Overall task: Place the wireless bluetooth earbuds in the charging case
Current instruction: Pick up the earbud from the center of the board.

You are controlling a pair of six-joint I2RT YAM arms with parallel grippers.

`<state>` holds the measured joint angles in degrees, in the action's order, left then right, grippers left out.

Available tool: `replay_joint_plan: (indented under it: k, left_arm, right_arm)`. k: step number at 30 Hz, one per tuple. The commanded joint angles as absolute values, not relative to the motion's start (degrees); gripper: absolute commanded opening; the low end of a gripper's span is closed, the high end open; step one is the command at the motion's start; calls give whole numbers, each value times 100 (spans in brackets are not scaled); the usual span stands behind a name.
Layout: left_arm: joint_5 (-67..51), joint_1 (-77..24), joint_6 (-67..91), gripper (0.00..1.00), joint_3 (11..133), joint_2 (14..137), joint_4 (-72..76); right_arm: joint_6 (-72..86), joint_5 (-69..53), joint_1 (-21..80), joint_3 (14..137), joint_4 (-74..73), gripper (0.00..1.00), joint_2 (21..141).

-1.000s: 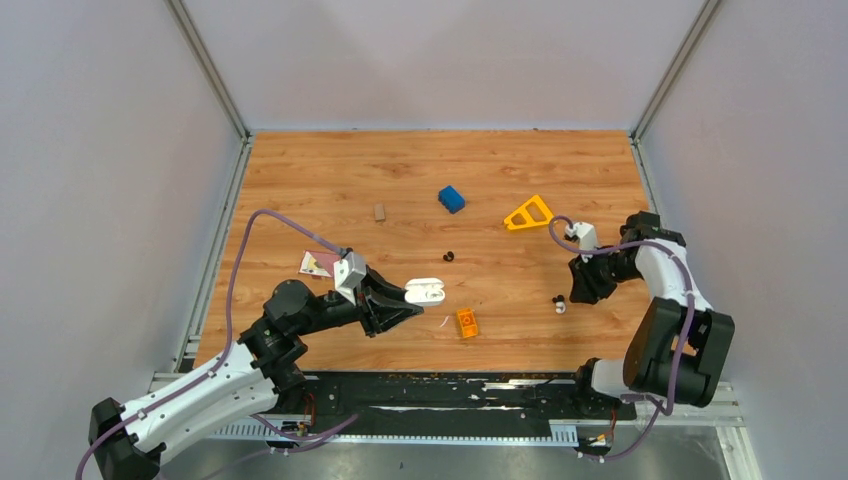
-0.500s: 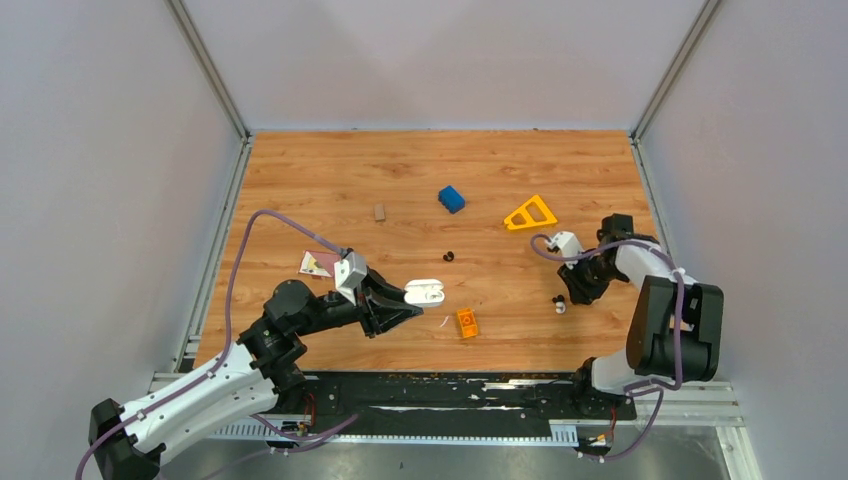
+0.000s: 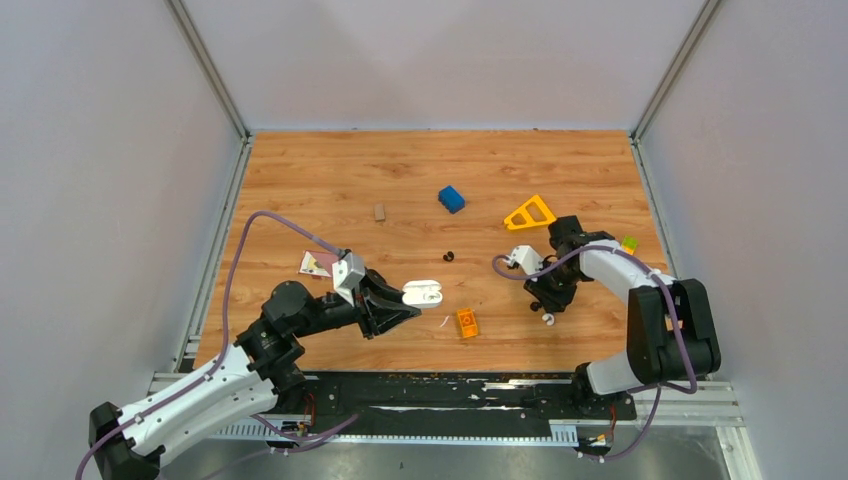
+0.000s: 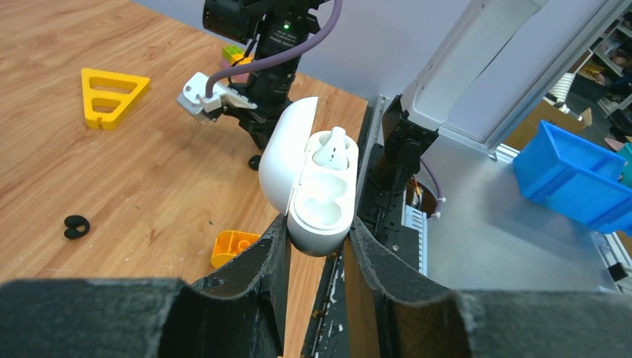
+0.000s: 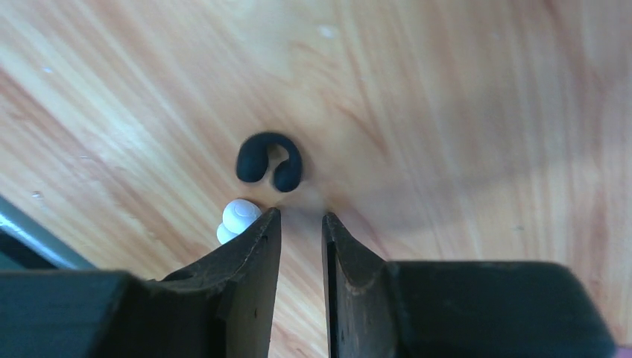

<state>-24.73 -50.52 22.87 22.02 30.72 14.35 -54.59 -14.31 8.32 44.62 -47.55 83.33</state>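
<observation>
The white charging case (image 4: 313, 186) hangs above the table with its lid open, and my left gripper (image 4: 317, 224) is shut on its lower end. One white earbud (image 4: 333, 146) sits in the far socket; the near socket shows bare white. In the top view the case (image 3: 424, 292) is left of centre. My right gripper (image 3: 545, 300) points down at the table right of centre, jaws slightly open with only wood between them (image 5: 300, 216). A small white earbud (image 5: 237, 220) lies just outside its left fingertip, with a black C-shaped piece (image 5: 270, 160) right ahead of the tips.
An orange block (image 3: 467, 322) lies below the case. A small black ring (image 3: 448, 256) sits mid-table. A blue block (image 3: 451, 198) and a yellow triangle (image 3: 529, 213) lie farther back. A card (image 3: 318, 263) lies at the left, and a small green piece (image 3: 629, 243) at the right.
My right arm has swung left toward the table's middle. The white earbud on the table now lies a little farther left and nearer. The left arm and case have not moved.
</observation>
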Motion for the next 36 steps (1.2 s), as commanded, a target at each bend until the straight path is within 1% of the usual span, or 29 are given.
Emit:
replay_joint_plan:
  k: [1, 7, 13, 17, 21, 28, 33, 36]
  left_arm:
    - [-2426, -5054, 2320, 0, 2426, 2994, 1497]
    - [-2416, -5053, 2338, 0, 2408, 2942, 1474]
    - [-2383, -5054, 2337, 0, 2376, 2870, 1455]
    - [-2390, -5049, 2355, 0, 2377, 2865, 1461]
    - [-2383, -5049, 2331, 0, 2391, 2819, 1396]
    - [-2347, -5054, 2369, 0, 2358, 2817, 1450]
    - [-2381, -5050, 2417, 0, 2400, 2834, 1434]
    - [-2384, -5054, 2364, 0, 2479, 2795, 1276]
  right_arm:
    - [-4970, -1464, 1037, 4778, -5242, 27, 8404]
    - [-5041, -1145, 932, 4801, -5256, 25, 8323]
    - [-5157, -937, 932, 4543, -5125, 25, 8195]
    - [-5146, -1064, 988, 4462, -5152, 25, 8269]
    - [-5186, -1169, 1297, 4273, -5320, 25, 8149]
    - [-4942, -1863, 2097, 4356, -5669, 26, 8017]
    - [-4600, -2678, 2453, 4944, -6025, 26, 8450]
    - [-4620, -2774, 2535, 5130, -6122, 25, 8579]
